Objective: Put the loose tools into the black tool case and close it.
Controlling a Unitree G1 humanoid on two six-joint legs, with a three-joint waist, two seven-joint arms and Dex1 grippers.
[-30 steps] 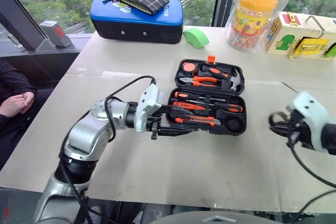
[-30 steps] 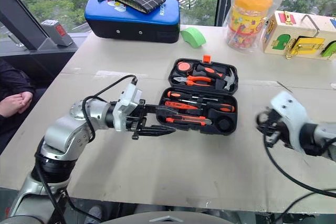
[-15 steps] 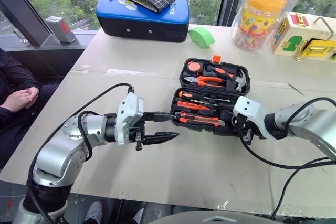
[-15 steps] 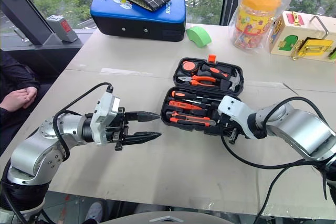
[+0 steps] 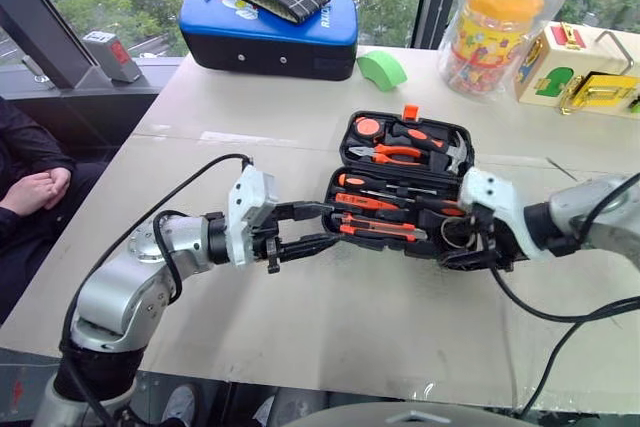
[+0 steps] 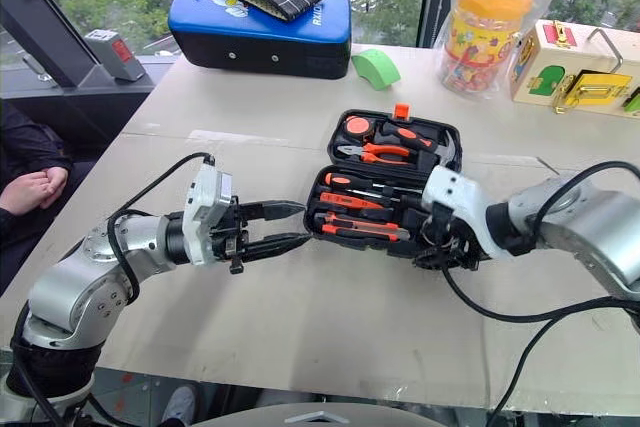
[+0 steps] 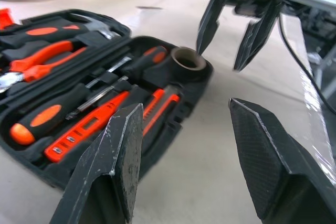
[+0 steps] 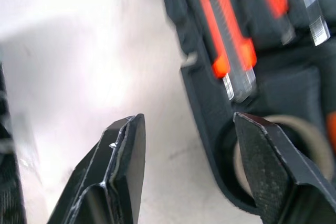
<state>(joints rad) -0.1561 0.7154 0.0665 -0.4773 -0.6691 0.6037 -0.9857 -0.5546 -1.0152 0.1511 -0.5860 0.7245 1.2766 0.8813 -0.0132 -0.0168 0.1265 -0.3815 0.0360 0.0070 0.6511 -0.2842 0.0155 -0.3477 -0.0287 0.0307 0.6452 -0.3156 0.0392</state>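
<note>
Bright daylight enters from the windows at twelve o'clock; the pale desk (image 5: 250, 137) glares softly, and the right wrist view is motion-blurred.

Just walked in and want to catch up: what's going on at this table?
A two-armed robot is working at the black tool case, which lies open on the table with the tools seated in their slots. The left pincer is open at the case's near left corner, holding nothing. The right pincer is open at the near right corner, by a tape roll. The lid isn't closed yet.
</note>
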